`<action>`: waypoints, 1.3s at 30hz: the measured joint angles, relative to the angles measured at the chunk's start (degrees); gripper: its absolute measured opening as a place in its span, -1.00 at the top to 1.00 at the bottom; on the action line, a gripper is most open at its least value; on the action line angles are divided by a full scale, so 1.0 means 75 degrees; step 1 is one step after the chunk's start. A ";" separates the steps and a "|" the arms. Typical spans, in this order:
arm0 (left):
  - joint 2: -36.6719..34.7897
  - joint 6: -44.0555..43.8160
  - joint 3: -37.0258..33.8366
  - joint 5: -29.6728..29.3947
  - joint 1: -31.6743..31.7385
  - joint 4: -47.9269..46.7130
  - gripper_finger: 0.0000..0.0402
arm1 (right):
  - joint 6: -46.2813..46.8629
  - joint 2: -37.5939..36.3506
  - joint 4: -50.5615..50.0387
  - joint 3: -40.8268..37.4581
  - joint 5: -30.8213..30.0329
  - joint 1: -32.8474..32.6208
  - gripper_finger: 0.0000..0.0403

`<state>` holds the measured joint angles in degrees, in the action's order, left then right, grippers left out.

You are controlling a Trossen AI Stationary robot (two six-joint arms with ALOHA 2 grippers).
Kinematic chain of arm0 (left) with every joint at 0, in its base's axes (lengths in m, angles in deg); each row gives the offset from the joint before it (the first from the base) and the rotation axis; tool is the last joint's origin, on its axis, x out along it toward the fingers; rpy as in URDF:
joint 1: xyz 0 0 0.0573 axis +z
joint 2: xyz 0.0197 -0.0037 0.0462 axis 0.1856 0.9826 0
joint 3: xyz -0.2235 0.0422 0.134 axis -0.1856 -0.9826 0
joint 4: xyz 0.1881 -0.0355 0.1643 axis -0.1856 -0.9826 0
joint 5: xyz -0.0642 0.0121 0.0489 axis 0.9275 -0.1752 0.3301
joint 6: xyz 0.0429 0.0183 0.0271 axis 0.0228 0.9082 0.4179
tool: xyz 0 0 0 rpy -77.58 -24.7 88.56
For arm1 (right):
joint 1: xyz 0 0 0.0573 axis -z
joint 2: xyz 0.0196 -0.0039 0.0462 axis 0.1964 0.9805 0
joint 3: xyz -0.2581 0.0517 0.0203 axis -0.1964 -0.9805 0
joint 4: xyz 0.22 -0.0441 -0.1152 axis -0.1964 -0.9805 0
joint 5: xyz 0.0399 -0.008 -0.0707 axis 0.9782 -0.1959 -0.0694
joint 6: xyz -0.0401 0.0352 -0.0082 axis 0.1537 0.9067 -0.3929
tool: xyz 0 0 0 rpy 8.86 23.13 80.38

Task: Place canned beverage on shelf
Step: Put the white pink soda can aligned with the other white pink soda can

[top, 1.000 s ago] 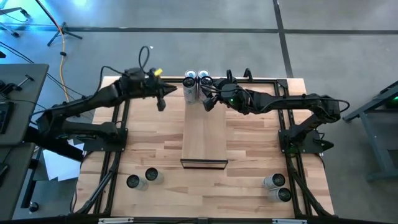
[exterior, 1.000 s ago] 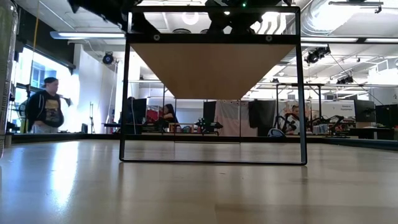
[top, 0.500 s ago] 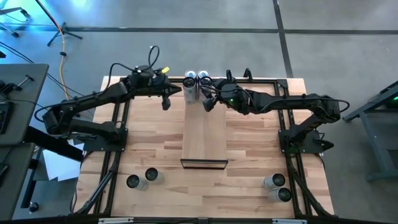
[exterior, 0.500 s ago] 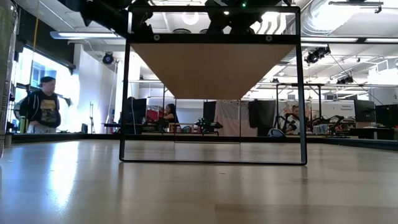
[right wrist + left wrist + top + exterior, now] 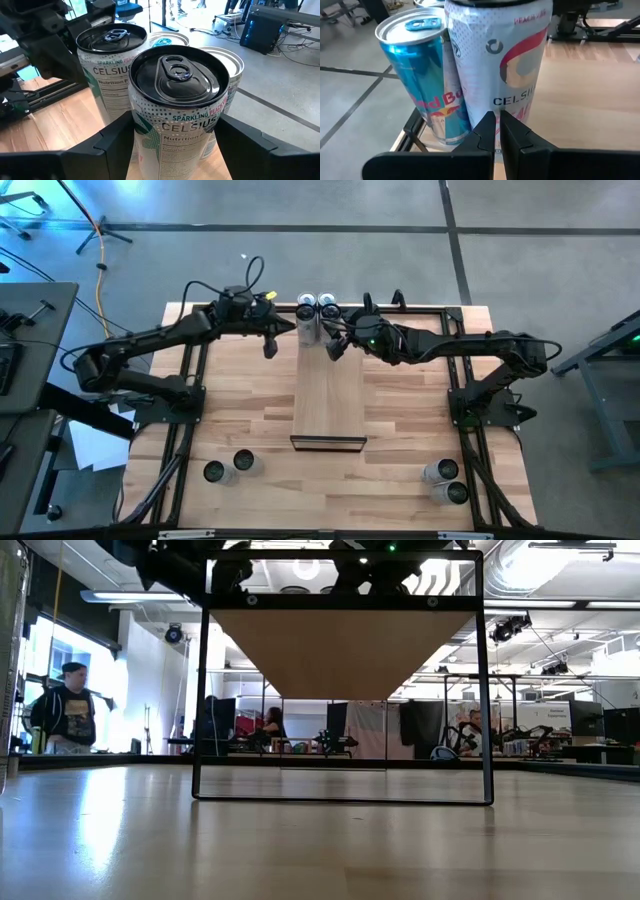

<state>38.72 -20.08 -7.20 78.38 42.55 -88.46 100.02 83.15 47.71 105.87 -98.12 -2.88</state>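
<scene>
Cans crowd the far end of the shelf (image 5: 327, 395), the long pale wooden platform running down the middle of the counter (image 5: 250, 415). The right gripper (image 5: 334, 342) sits at that end with its jaws on either side of a white Celsius can (image 5: 176, 107); from the wrist view the jaws flank it closely, though I can't quite tell whether they press it or stand just off it. Another white Celsius can (image 5: 111, 62) stands just beside that one, and two more tops show close behind, one of them a blue Red Bull can (image 5: 429, 75) touching its neighbour. The left gripper (image 5: 268, 340) hangs near the shelf's far left corner, jaws clenched together on nothing, pointing at the cluster. Two cans (image 5: 229, 467) stand at the counter's near left corner and two more (image 5: 443, 480) at the near right, well apart from the shelf. Across the room a person (image 5: 65, 710) stands by a bright window.
</scene>
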 joint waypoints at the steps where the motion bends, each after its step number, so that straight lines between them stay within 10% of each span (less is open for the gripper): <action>1: 0.0018 -0.0014 0.0000 0.0003 0.0003 0.0031 1.00 | -0.0003 0.0000 0.0000 0.0000 0.0000 0.0000 -0.20; 39: 0.0042 -0.0198 0.0000 0.0023 0.0000 0.0219 1.00 | -0.0407 0.0000 0.0068 0.0000 0.0370 0.0012 -0.23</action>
<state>39.03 -21.56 -7.20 78.55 42.55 -86.82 96.96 83.15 48.21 105.87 -95.34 -2.79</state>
